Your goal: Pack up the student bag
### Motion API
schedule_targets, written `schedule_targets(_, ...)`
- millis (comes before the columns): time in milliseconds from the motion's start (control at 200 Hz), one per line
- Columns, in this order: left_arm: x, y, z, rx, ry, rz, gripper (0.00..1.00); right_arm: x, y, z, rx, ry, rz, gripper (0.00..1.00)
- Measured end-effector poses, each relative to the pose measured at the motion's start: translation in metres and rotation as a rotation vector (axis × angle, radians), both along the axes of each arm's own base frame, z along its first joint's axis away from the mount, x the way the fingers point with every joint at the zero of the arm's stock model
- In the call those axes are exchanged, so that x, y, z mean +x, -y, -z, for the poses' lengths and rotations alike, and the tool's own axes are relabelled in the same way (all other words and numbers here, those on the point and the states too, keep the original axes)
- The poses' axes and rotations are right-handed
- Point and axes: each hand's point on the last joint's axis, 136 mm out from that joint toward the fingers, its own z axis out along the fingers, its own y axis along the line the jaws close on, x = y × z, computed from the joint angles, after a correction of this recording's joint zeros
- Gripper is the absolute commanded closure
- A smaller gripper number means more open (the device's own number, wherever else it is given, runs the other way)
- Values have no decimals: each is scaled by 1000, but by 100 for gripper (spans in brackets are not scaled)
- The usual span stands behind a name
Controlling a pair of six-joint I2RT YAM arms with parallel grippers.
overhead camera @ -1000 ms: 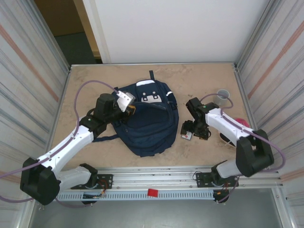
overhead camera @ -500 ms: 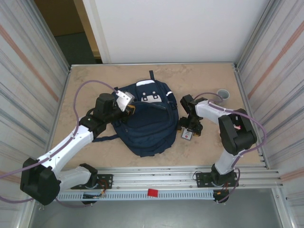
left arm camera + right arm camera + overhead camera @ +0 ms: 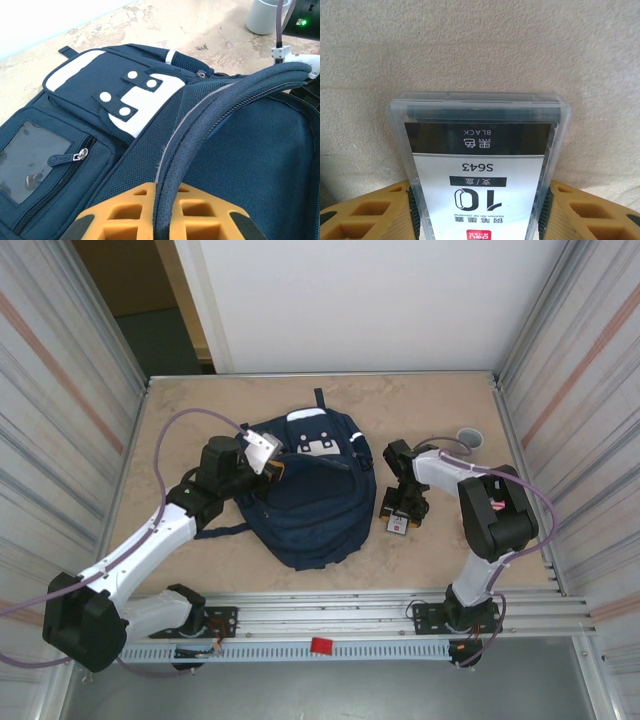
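Student bag (image 3: 310, 502): navy, lying flat mid-counter (image 3: 200, 405), top end with its white patches toward the far wall, dark strap trailing off its left side.
Bag detail, left wrist view: white patch with snap tabs (image 3: 125, 95) up top; beside it a zipped pocket with a clear window (image 3: 30, 160); mouth of the bag lifted, inner lining showing.
Left gripper (image 3: 268, 466): at the bag's upper left corner; jaws clamped on the padded rim of the bag's opening (image 3: 210, 115), which runs up between the orange fingers (image 3: 200, 212).
Right gripper (image 3: 400, 518): low over the counter just right of the bag; jaws closed against both sides of a clear plastic box (image 3: 480, 150).
Box: label reads BLACK, S643, 10; far end resting on the bare counter. From above it sits beside the bag's right edge (image 3: 396, 525); the two do not touch.
Grey cup (image 3: 470, 438): upright near the far right corner, well apart from the bag.
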Motion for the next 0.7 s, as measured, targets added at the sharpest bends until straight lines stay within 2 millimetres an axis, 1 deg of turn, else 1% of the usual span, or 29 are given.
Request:
schedule_targets(160,0,1,-2,-12,-6,0,100,1,0,-4,13,31,-3,54)
schedule_targets(195,-1,1,-2,-17,-10,-1,100,2,-1,-7,20,48,-6,54)
schedule_targets(261,-1,2,-2,-26,-17,-1,100,6,-3,-19,42,103,-11,54)
schedule_targets(331,-1,2,-2,-38,-28,-6,100,12,-8,-45,76,199,-33,54)
schedule_targets(391,-2,3,-2,-48,-37,-8,100,17,-16,-73,113,309,-76,54)
schedule_targets(501,-4,4,-3,-58,-60,-9,100,17,-31,-122,169,498,-179,54)
schedule_targets(591,-5,5,-6,-70,-72,-6,100,16,-47,-157,209,653,-318,54)
schedule_targets(651,-6,5,-7,-78,-85,-6,100,14,-59,-177,224,745,-424,55)
schedule_targets(697,-7,5,-6,-83,-96,-6,100,12,-69,-188,235,798,-503,55)
